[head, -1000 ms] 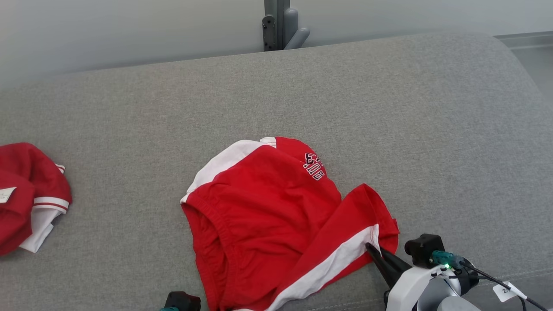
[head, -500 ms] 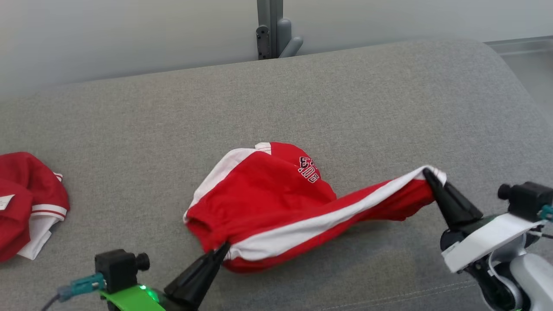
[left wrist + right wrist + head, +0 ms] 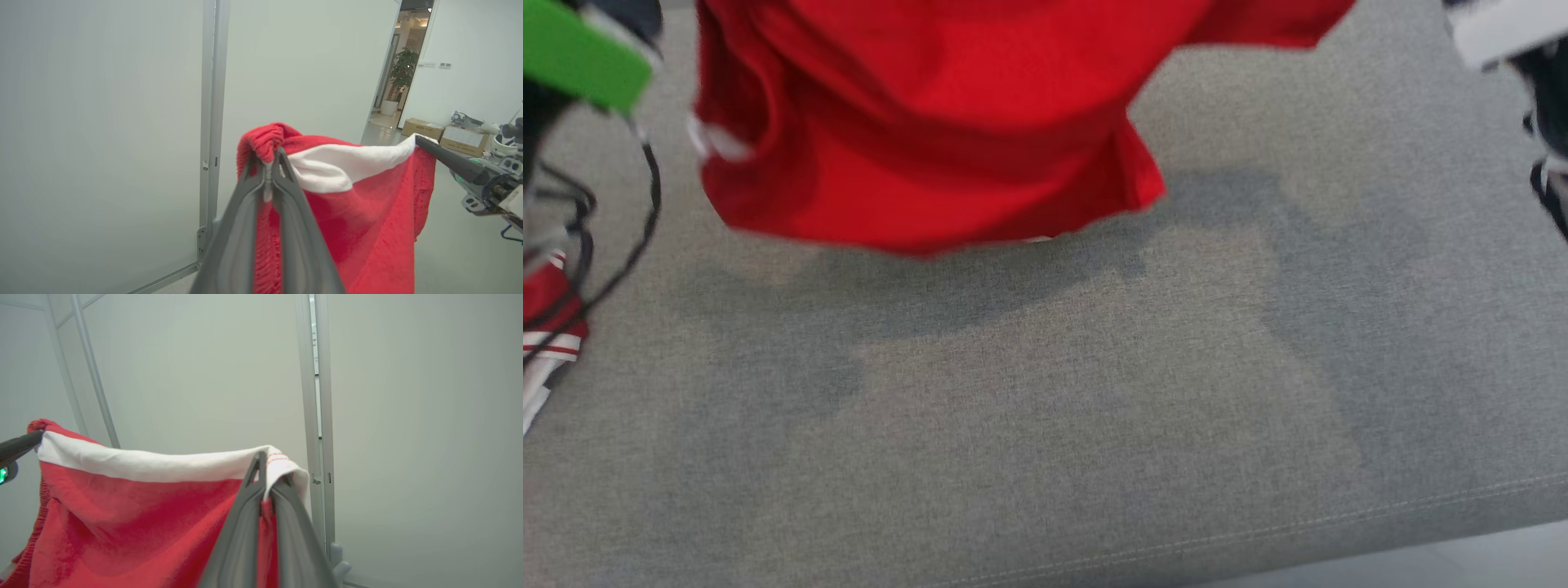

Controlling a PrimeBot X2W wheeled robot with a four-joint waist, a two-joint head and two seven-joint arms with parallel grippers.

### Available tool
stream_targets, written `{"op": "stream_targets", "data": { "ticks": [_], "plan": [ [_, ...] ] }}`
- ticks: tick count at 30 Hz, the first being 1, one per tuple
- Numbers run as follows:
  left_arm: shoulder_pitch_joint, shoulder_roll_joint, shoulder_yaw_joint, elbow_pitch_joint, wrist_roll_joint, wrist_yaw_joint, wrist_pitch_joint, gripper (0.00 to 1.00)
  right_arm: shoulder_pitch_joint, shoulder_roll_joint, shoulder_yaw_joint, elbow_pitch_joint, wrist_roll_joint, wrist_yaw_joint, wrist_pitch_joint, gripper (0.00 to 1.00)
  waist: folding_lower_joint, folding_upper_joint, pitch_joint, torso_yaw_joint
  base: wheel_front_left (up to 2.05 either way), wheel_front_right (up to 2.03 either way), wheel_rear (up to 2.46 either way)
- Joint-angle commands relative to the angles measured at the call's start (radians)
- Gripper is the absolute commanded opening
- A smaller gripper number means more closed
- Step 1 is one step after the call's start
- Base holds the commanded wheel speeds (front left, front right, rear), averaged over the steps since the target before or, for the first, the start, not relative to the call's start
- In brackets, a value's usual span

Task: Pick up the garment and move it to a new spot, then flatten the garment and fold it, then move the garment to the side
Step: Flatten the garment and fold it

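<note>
The grey sofa cushion is unobstructed across the centre and lower frame. The hanging red shorts block the upper centre. A second red-and-white garment and black cables occupy the left edge.

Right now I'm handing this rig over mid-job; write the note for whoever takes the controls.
Left gripper: shut on the red garment, at its gathered red edge.
Right gripper: shut on the garment's white-banded corner.
Garment: hangs stretched between both grippers, off the grey cushion, with its shadow beneath it. A second red garment lies at the cushion's left.
Done: pickup.
Left: set it down at a new spot, flatten, fold, move aside.
</note>
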Motion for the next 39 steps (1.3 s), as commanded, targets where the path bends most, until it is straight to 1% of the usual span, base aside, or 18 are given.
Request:
{"op": "stream_targets", "data": {
  "ticks": [1,2,5,9,12,14,15,17,19,22,24,26,28,30,34,36,39],
  "plan": [
    [-0.053,-0.025,-0.006,0.040,0.022,-0.003,-0.012,0.00,-0.052,0.030,0.001,0.034,-0.013,0.000,-0.006,0.00,0.0000,0.0000,0.224,0.027,0.00,0.00,0.00],
    [-0.132,-0.032,-0.014,0.099,0.052,-0.007,-0.018,0.00,-0.127,0.061,-0.006,0.083,-0.036,0.000,-0.017,0.00,0.0000,0.0000,0.252,0.025,0.00,0.00,0.00],
    [-0.335,-0.065,-0.035,0.289,0.163,-0.016,-0.099,0.00,-0.332,0.155,0.000,0.244,-0.128,0.000,-0.075,0.00,0.0000,0.0000,0.299,0.014,0.00,0.00,0.00],
    [-0.521,-0.112,-0.059,0.503,0.266,-0.027,-0.250,0.00,-0.531,0.237,-0.002,0.422,-0.237,0.000,-0.197,0.00,0.0000,0.0000,0.327,0.006,0.00,0.00,0.00],
    [-0.617,-0.152,-0.062,0.605,0.285,-0.037,-0.401,0.00,-0.636,0.269,0.006,0.524,-0.292,0.000,-0.280,0.00,0.0000,0.0000,0.335,0.005,0.00,0.00,0.00],
    [-0.639,-0.169,-0.078,0.654,0.287,-0.042,-0.489,0.00,-0.675,0.281,0.021,0.571,-0.302,0.000,-0.311,0.00,0.0000,0.0000,0.344,0.004,0.00,0.00,0.00],
    [-0.639,-0.173,-0.090,0.672,0.285,-0.042,-0.523,0.00,-0.681,0.289,0.036,0.584,-0.296,0.000,-0.320,0.00,0.0000,0.0000,0.350,0.002,0.00,0.00,0.00],
    [-0.615,-0.180,-0.141,0.685,0.256,-0.043,-0.558,0.00,-0.666,0.292,0.081,0.589,-0.277,0.000,-0.336,0.00,0.0000,0.0000,0.363,-0.003,0.00,0.00,0.00],
    [-0.559,-0.167,-0.206,0.657,0.209,-0.044,-0.580,0.00,-0.604,0.275,0.143,0.567,-0.251,0.000,-0.349,0.00,0.0000,0.0000,0.369,-0.009,0.00,0.00,0.00],
    [-0.419,-0.107,-0.317,0.579,0.165,-0.044,-0.597,0.00,-0.458,0.213,0.239,0.498,-0.235,0.000,-0.362,0.00,0.0000,0.0000,0.350,-0.013,0.00,0.00,0.00],
    [-0.297,-0.072,-0.372,0.516,0.139,-0.044,-0.602,0.00,-0.324,0.171,0.253,0.423,-0.218,0.000,-0.364,0.00,0.0000,0.0000,0.329,-0.008,0.00,0.00,0.00],
    [-0.155,-0.026,-0.405,0.442,0.137,-0.044,-0.601,0.00,-0.159,0.124,0.251,0.346,-0.210,0.000,-0.362,0.00,0.0000,0.0000,0.303,-0.002,0.00,0.00,0.00],
    [-0.002,0.005,-0.400,0.379,0.119,-0.043,-0.601,0.00,0.007,0.082,0.234,0.272,-0.184,0.000,-0.362,0.00,0.0000,0.0000,0.272,0.008,0.00,0.00,0.00],
    [0.136,0.018,-0.384,0.332,0.118,-0.043,-0.601,0.00,0.153,0.042,0.218,0.201,-0.163,0.000,-0.362,0.00,0.0000,0.0000,0.235,0.021,0.00,0.00,0.00],
    [0.397,-0.008,-0.307,0.264,0.091,-0.043,-0.601,0.00,0.401,-0.020,0.215,0.085,-0.144,0.000,-0.362,0.00,0.0000,0.0000,0.166,0.035,0.00,0.00,0.00],
    [0.497,-0.024,-0.276,0.242,0.112,-0.043,-0.601,0.00,0.494,-0.048,0.221,0.047,-0.147,0.000,-0.362,0.00,0.0000,0.0000,0.131,0.039,0.00,0.00,0.00],
    [0.656,-0.059,-0.243,0.226,0.149,-0.043,-0.601,0.00,0.616,-0.093,0.241,0.022,-0.170,0.000,-0.362,0.00,0.0000,0.0000,0.075,0.042,0.00,0.00,0.00]
  ]
}}
